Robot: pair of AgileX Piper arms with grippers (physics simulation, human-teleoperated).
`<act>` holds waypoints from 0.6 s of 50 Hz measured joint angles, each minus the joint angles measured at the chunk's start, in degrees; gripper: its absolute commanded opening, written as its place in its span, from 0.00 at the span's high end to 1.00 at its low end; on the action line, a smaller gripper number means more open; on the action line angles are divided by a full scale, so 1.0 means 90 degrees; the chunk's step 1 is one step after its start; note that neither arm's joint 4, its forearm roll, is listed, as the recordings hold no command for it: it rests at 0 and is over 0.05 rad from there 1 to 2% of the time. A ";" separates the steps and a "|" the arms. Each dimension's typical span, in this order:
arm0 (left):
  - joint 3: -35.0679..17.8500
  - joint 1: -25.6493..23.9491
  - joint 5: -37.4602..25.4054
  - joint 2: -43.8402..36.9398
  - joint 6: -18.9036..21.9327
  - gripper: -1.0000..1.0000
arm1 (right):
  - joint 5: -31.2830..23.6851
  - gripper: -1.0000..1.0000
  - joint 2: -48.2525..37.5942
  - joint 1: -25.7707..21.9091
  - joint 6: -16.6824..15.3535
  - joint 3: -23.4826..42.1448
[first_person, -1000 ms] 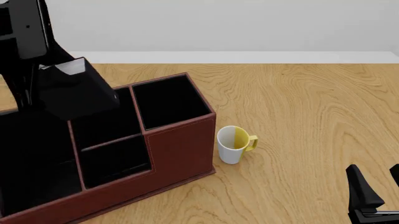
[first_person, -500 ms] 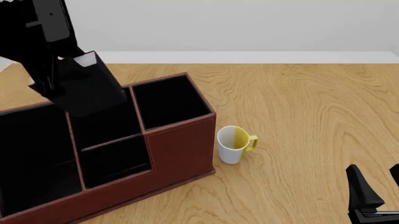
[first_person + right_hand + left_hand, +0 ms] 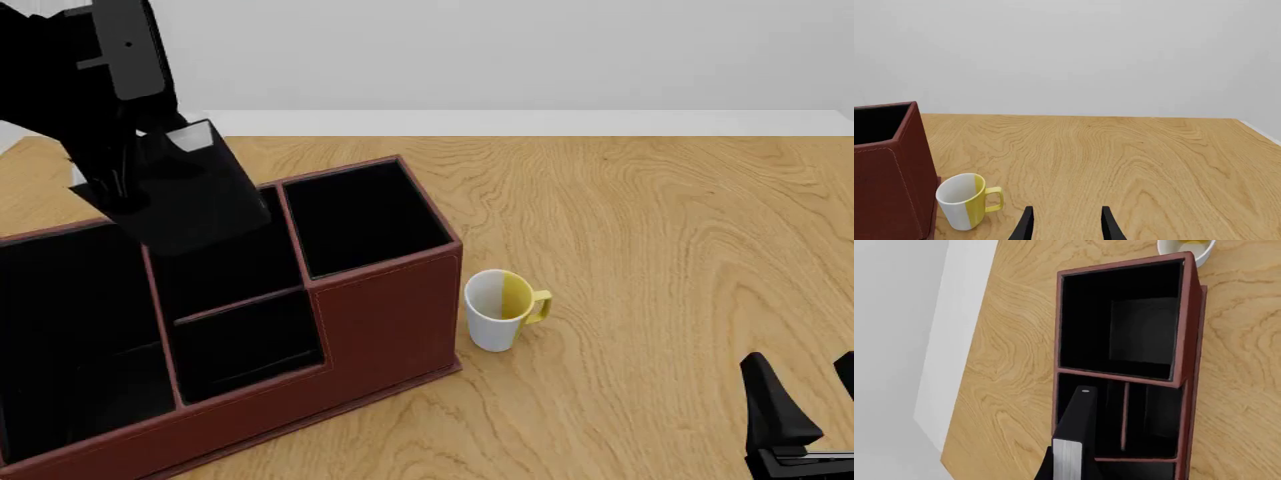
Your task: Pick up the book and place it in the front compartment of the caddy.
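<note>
The black book (image 3: 198,198) hangs tilted in my left gripper (image 3: 124,183), which is shut on its upper end. It hovers over the reddish-brown caddy (image 3: 387,320), above the front compartment (image 3: 230,272), the middle cell behind the lower stepped cell (image 3: 251,342). In the left wrist view the book (image 3: 1073,432) shows its grey page edge, over that cell (image 3: 1106,420) near its outer wall. My right gripper (image 3: 805,388) rests low at the near right, open and empty (image 3: 1066,225).
A white-and-yellow mug (image 3: 502,310) stands just right of the caddy's front corner, also in the right wrist view (image 3: 965,200). The caddy's end cell (image 3: 363,215) and its wide cell (image 3: 67,330) hold nothing visible. Bare wooden table (image 3: 667,230) extends right.
My left arm has carried the book to the right, from over the wide cell to over the middle cell, turning it more upright. The right arm has not moved.
</note>
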State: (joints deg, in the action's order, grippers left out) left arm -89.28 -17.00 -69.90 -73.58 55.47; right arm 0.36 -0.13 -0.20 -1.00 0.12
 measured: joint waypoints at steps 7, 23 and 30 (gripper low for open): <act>-0.0024 -0.0041 0.0000 -0.0064 0.0014 1.00 | 0.0000 0.00 0.0000 0.0000 0.0000 0.0000; -0.0027 -0.0015 0.0000 -0.0166 0.0071 1.00 | 0.0000 0.00 0.0000 0.0000 0.0000 0.0000; -0.0006 -0.0005 0.0000 -0.0206 0.0080 1.00 | 0.0000 0.00 0.0000 0.0000 0.0000 0.0000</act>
State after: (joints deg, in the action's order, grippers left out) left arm -89.33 -17.05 -69.90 -75.44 56.19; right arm 0.36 -0.13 -0.20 -0.99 0.12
